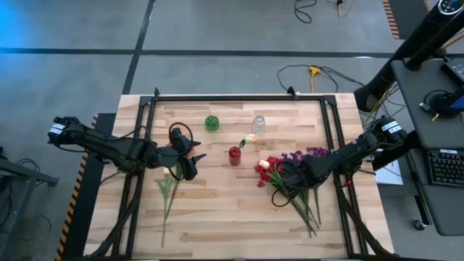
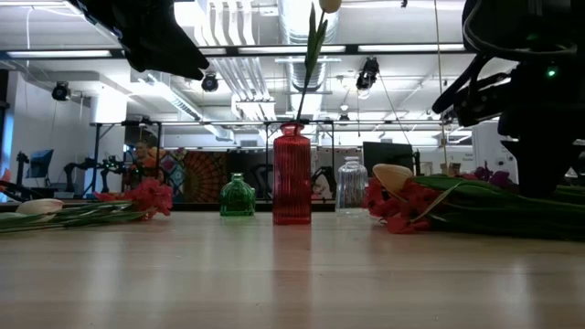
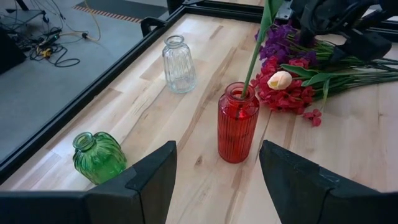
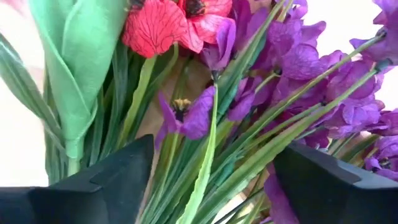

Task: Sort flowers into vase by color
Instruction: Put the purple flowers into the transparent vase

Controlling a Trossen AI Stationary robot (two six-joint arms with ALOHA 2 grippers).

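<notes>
A red vase (image 1: 234, 155) stands mid-table and holds one cream-blossomed sprig (image 1: 250, 138) by its stem. A green vase (image 1: 212, 122) and a clear vase (image 1: 258, 124) stand farther back. A pile of red and purple flowers (image 1: 293, 163) lies at the right, its stems (image 1: 306, 209) pointing toward the near edge. My right gripper (image 4: 214, 180) is open low over this pile, one finger on either side of several green stems (image 4: 205, 143). A few sprigs (image 1: 169, 187) lie at the left. My left gripper (image 3: 214, 180) is open and empty above them, facing the red vase (image 3: 237, 124). My right gripper is open close over the pile's green stems (image 4: 186, 186), below the purple blossoms (image 4: 298, 68). The stems lie between its two fingers. I cannot tell whether the fingers touch them.
A black frame (image 1: 239, 98) borders the wooden table top. A cream blossom (image 3: 279, 79) lies at the red end of the pile. Bare wood shows along the near edge (image 1: 232, 225). Cables lie on the floor beyond the far edge.
</notes>
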